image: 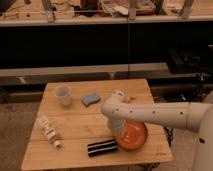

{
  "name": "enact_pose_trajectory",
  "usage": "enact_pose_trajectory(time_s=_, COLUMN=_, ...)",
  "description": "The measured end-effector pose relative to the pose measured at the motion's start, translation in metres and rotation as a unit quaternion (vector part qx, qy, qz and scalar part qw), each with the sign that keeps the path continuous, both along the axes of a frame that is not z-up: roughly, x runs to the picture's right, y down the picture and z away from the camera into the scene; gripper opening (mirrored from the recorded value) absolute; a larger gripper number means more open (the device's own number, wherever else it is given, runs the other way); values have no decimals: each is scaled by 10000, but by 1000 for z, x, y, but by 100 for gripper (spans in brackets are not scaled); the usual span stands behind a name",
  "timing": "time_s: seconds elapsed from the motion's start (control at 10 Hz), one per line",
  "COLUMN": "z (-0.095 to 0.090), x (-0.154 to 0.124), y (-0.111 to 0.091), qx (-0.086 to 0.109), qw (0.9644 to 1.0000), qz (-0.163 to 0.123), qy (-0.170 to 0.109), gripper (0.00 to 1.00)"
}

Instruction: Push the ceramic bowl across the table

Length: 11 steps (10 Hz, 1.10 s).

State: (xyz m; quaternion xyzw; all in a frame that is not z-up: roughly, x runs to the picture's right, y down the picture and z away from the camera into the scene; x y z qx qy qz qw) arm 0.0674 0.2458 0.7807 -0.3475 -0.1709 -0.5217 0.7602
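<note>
Since this is a push and not a lift, your gripper (119, 129) sits low at the bowl's left rim. You cannot tell whether it is spread or closed. The bowl rests near the table's (75, 125) front corner, close to the edge, with a black bar (102, 147) just beside it.

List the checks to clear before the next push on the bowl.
1. Placement: end effector at the left rim of the bowl: ok.
2. Support: bowl wholly on the table: ok.
3. Edge margin: bowl near the front right corner: not ok.
4. Left path: black box close beside the bowl: not ok.
5. Others: cup and sponge far back left: ok.
</note>
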Motion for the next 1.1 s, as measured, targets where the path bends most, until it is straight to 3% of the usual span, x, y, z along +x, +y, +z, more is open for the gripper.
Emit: enact_pose_trajectory(time_s=1.1, z=1, x=-8, y=4, qx=-46, qw=9999, qz=-110, qy=-119, gripper=19)
